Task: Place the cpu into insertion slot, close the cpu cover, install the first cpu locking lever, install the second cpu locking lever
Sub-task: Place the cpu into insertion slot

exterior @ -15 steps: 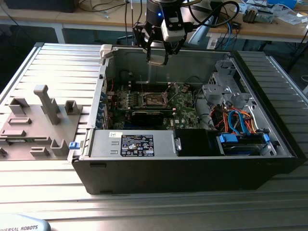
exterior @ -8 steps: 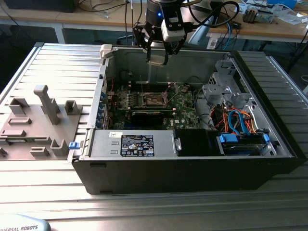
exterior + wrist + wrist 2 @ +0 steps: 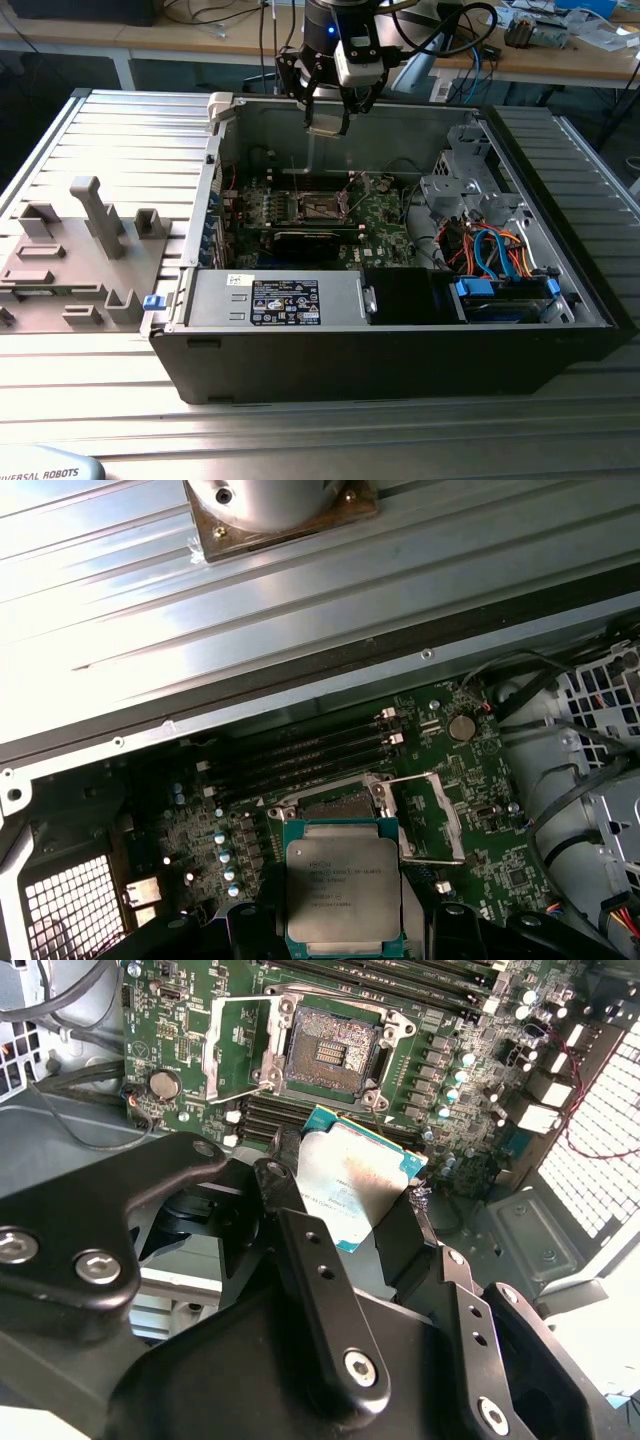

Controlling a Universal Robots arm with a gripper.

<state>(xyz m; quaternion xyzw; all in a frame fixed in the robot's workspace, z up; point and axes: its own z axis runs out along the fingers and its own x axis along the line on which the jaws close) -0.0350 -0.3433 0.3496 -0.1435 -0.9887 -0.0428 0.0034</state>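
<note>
Black gripper [image 3: 345,1198] clamped on the cpu [image 3: 352,1175], one finger on each opposite edge; silvery lid faces the first wrist view, green edge showing round it. In the exterior view the gripper [image 3: 328,122] hangs high over the open computer case [image 3: 400,350], near its far wall, with the cpu [image 3: 326,116] up at rim level. Cpu is in the air, well apart from the board, touching nothing but the fingers.

Below it is the green motherboard [image 3: 480,780]. The insertion slot [image 3: 330,1050] lies bare, dark pin field with a metal rim, nothing seated in it. The cpu cover [image 3: 235,1055] is flipped open, lying beside the slot on one side. In the first wrist view the cpu [image 3: 343,885] overlaps the near part of the slot [image 3: 335,805], so the line-up looks rough, not final. Locking levers too thin to tell apart for sure.

Step in hand, by my read: the first one, carrying the cpu to the slot; cover and both levers not done.

Seating would call for squaring the cpu's edges to the slot rim, holding it level, matching its notched side, and a straight gentle descent clear of the open cover. A tilted or skewed drop risks the pins.
</note>
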